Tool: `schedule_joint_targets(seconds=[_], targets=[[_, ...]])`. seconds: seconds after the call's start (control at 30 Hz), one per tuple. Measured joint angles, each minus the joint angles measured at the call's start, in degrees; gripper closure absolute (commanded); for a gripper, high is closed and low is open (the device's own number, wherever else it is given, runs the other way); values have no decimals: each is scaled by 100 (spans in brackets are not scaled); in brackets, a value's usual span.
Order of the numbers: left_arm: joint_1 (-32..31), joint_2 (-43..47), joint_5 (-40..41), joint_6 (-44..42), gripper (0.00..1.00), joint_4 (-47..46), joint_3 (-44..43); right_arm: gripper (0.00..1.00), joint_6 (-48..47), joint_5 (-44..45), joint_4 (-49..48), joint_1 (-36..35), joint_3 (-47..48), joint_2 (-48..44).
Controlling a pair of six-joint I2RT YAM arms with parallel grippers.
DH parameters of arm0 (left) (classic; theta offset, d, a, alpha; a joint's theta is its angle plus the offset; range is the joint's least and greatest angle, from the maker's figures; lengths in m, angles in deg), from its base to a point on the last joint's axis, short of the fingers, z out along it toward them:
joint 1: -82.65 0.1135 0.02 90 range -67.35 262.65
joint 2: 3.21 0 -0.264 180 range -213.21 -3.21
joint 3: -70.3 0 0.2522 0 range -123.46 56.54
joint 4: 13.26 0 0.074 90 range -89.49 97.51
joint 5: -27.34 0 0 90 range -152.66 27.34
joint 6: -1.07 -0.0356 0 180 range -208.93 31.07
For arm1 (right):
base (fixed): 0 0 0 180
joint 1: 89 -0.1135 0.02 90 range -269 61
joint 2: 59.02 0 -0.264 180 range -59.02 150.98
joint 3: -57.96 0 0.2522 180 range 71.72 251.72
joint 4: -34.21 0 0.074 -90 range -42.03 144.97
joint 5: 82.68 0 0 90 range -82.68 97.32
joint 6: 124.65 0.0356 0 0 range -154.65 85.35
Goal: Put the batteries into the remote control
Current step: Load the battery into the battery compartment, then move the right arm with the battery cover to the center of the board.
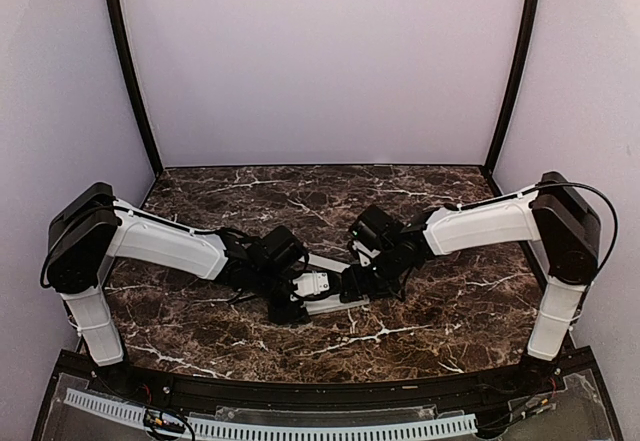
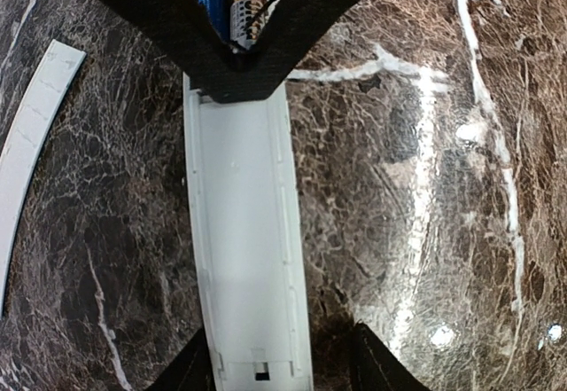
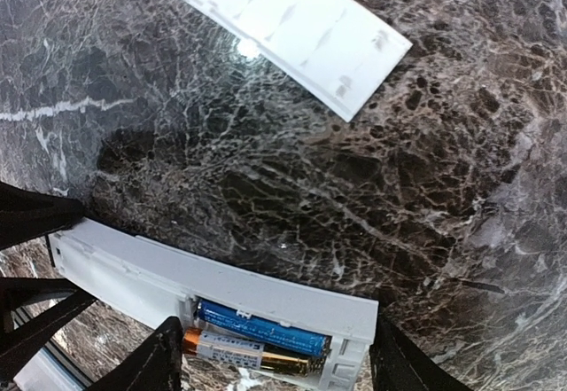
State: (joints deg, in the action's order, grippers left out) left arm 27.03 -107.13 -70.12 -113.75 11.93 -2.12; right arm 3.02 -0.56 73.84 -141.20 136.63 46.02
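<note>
**Both claws over the open remote**

The left claw (image 2: 282,360) has its fingers half apart on either side of the plain end of the remote (image 2: 244,231). One finger is right against the edge and the other shows a sliver of table beside it. Whether they actually pinch it, I cannot tell.

The right claw (image 3: 273,360) is spread wide over the opposite end, with one finger by the end wall and the other over the body. Between them the recess is uncovered. In it a blue battery (image 3: 261,327) and a gold-and-white battery (image 3: 239,349) lie side by side along the remote.

The remote lies back-up on the dark marble table (image 3: 266,169), midway between the two arms. A thin white cover strip (image 3: 292,19) lies flat on the table, well apart from the remote.
</note>
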Motion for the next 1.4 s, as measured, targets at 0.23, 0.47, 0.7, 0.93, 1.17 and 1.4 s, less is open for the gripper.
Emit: schedule_joint_targets(seconds=[0.23,0.47,0.7,0.93,1.17,1.4], targets=[[0,0,17,-2,50,0,0,44,-55,181,33,-31,22,2],[0,0,44,-2,50,0,0,32,-94,291,55,-37,33,2],[2,0,46,-2,50,2,-2,29,-254,321,101,-37,31,-26],[4,7,63,-2,45,0,-2,47,-520,293,487,33,151,-599],[52,363,37,20,31,-11,90,92,-632,9,411,122,323,-1126],[553,1379,-424,577,22,-96,94,100,-529,-584,323,138,289,-492]])
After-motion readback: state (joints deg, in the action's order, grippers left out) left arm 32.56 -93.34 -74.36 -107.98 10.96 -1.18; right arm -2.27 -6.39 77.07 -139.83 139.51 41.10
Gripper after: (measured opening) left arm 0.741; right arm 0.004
